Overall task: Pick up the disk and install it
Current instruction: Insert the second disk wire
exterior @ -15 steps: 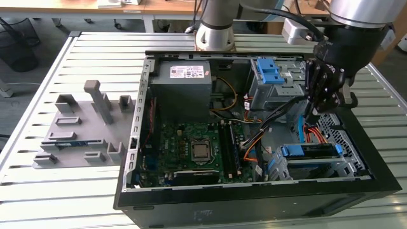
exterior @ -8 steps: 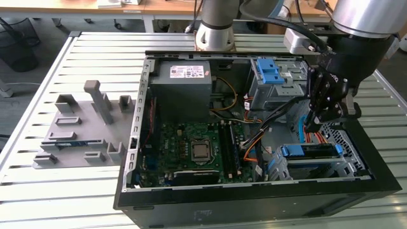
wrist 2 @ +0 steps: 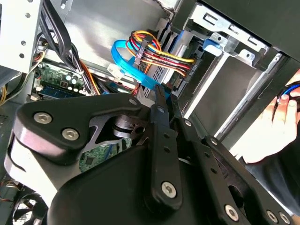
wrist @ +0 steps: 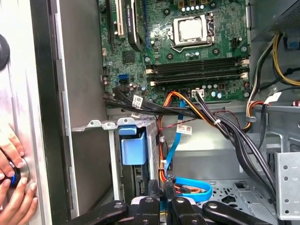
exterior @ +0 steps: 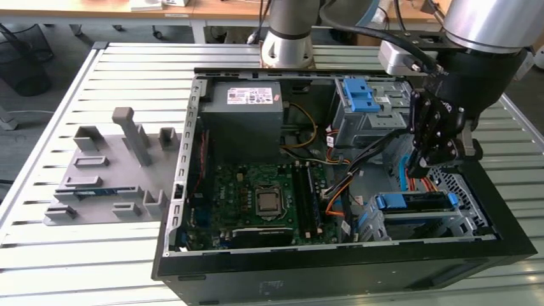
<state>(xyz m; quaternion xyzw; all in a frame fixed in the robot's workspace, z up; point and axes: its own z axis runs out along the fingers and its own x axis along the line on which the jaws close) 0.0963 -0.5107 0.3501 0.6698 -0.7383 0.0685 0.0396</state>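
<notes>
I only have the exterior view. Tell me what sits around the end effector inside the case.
Observer: In the first wrist view, a blue flat cable runs down and loops right beside the end effector.
Operator: Report the disk.
Observer: The disk stands in its bay with its blue carrier end showing, apart from the end effector.
Operator: Check for people.
Observer: A person's hands rest just outside the case wall.
</notes>
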